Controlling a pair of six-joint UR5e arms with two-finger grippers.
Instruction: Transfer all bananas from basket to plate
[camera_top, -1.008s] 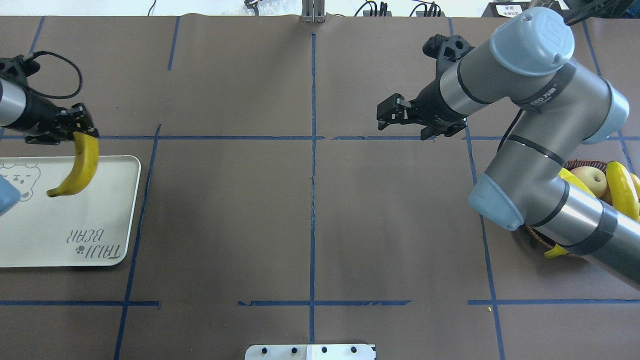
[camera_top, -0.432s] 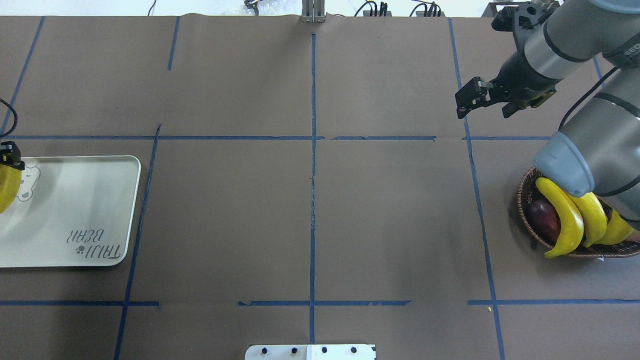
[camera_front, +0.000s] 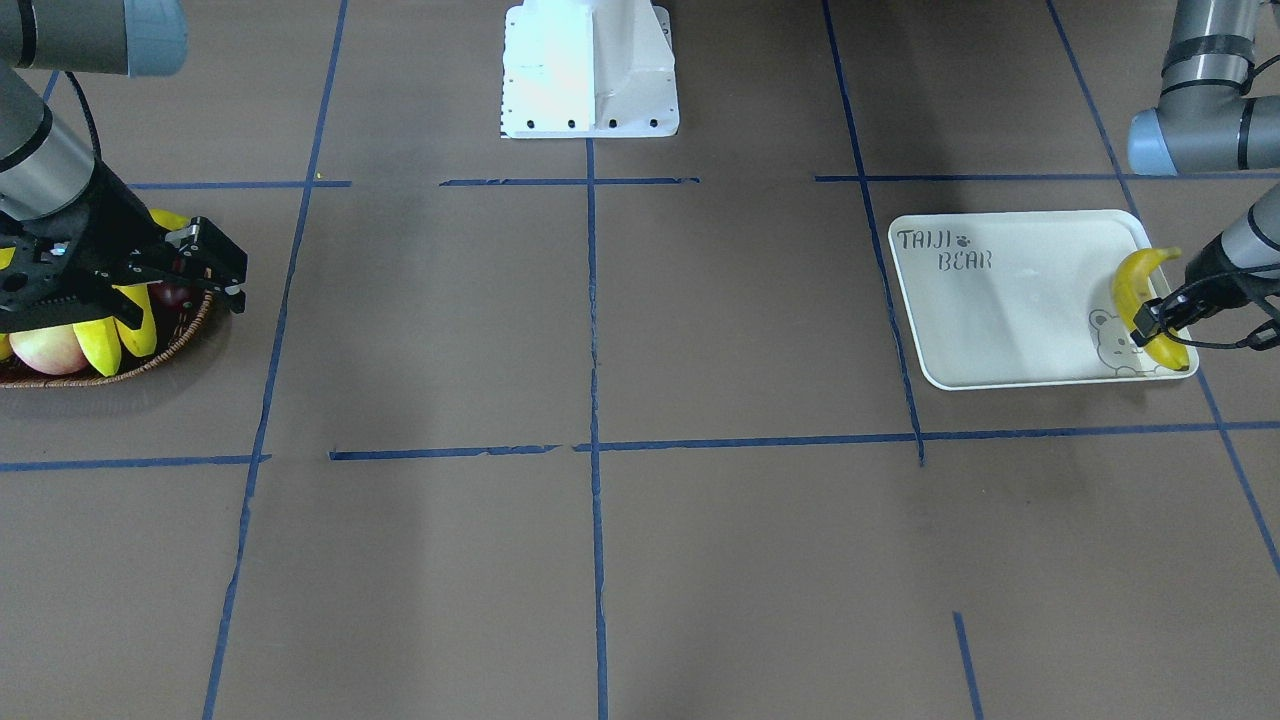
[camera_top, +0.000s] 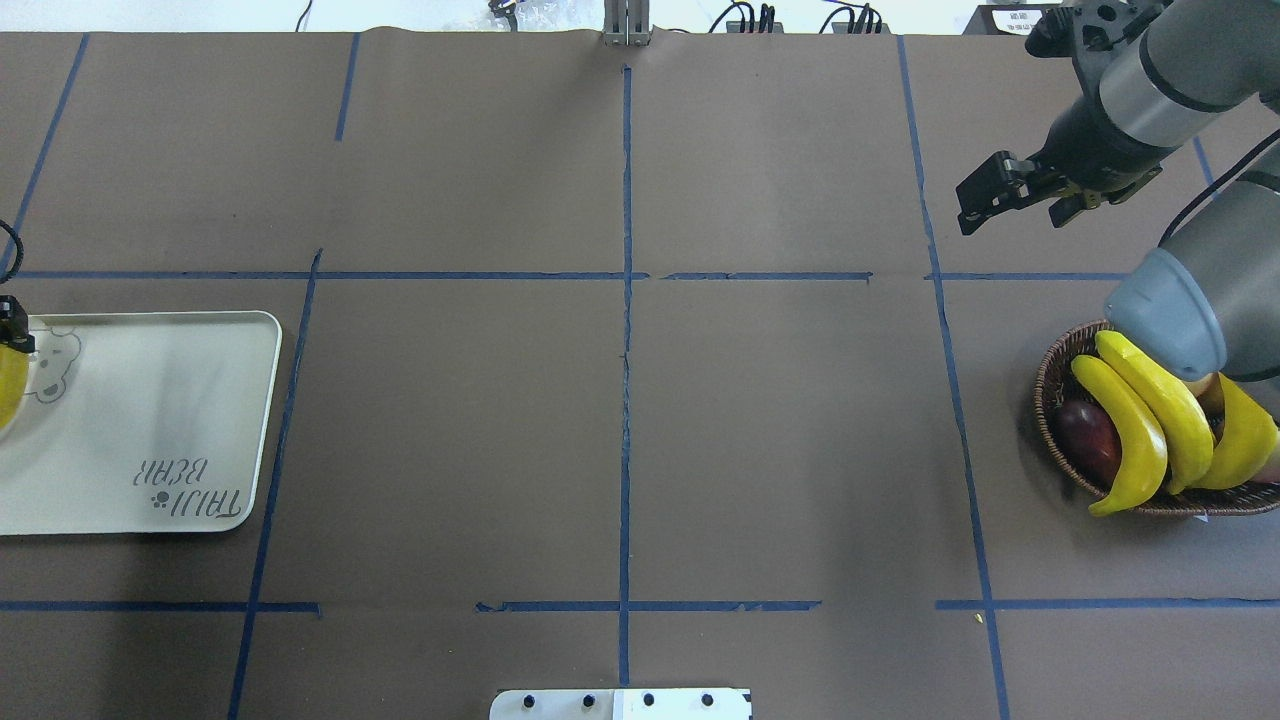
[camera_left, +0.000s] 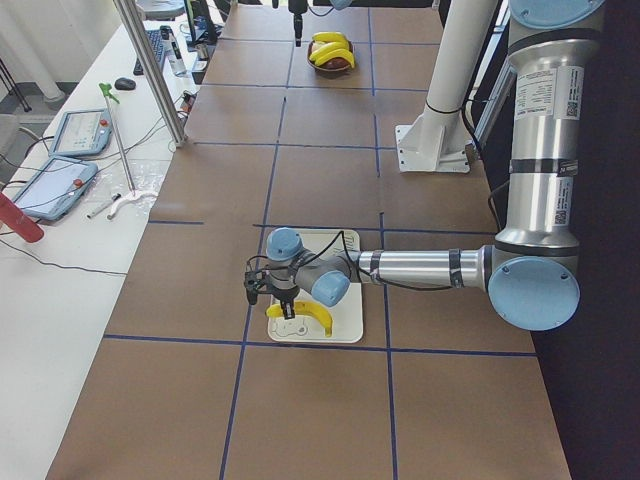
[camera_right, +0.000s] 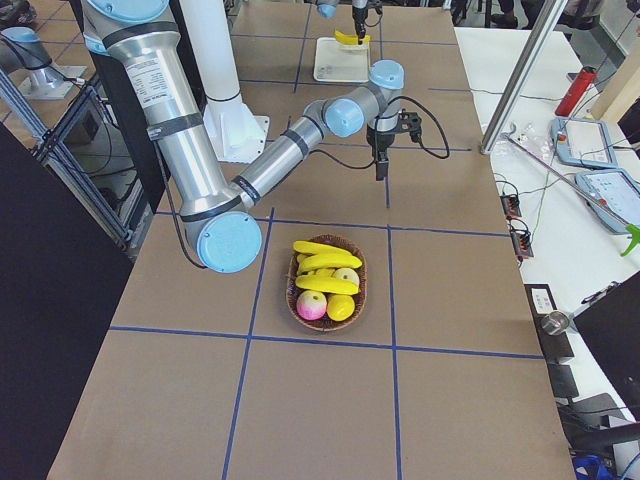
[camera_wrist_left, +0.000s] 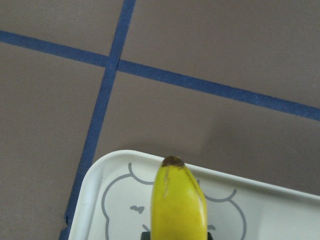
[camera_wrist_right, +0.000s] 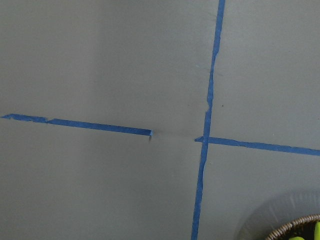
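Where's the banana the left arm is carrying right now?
In the front-facing view the banana is at the far right, gripped by the left gripper over the plate's bear-face corner, far from the basket at the left edge.

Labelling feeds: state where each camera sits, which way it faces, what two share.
Front-facing: across the table, facing the robot's base; both arms, left gripper at right.
Overhead: behind the robot, looking forward-down; right gripper upper right.
Exterior left: table's left end; left arm near.
Exterior right: opposite end; right arm near.
Left wrist: over the plate corner, along held banana.
Right wrist: down at table; basket rim.
Side views share basket, plate.
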